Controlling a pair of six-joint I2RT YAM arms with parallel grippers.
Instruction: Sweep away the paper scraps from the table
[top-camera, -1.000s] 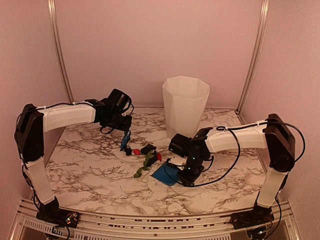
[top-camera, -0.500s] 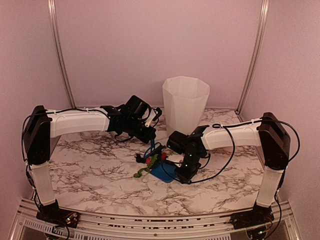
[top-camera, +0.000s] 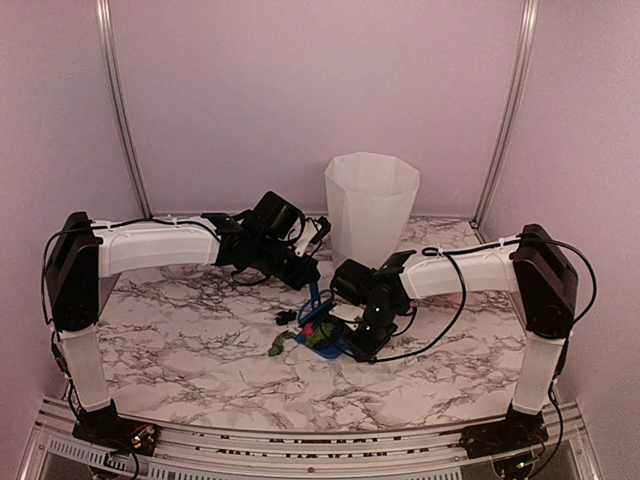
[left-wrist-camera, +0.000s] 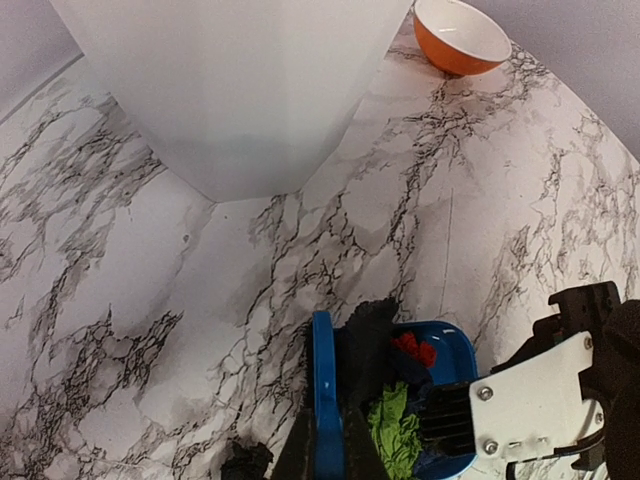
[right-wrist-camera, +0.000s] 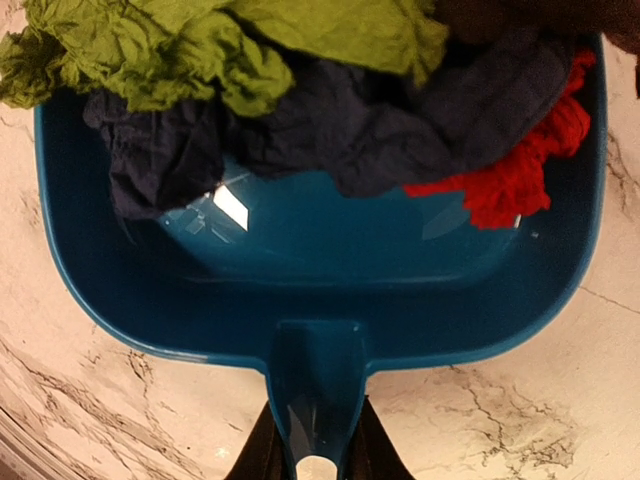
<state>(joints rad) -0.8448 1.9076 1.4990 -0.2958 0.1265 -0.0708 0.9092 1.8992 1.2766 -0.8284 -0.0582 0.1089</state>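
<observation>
Inward, left claw (top-camera: 308, 279) raised beside right claw (top-camera: 358, 342)

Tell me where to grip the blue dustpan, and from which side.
Its short handle, from the rear, opposite the open mouth: it is the only part narrow enough for the jaws, and a rear grip keeps the dustpan level under its paper scraps. The right gripper grips there.
</observation>
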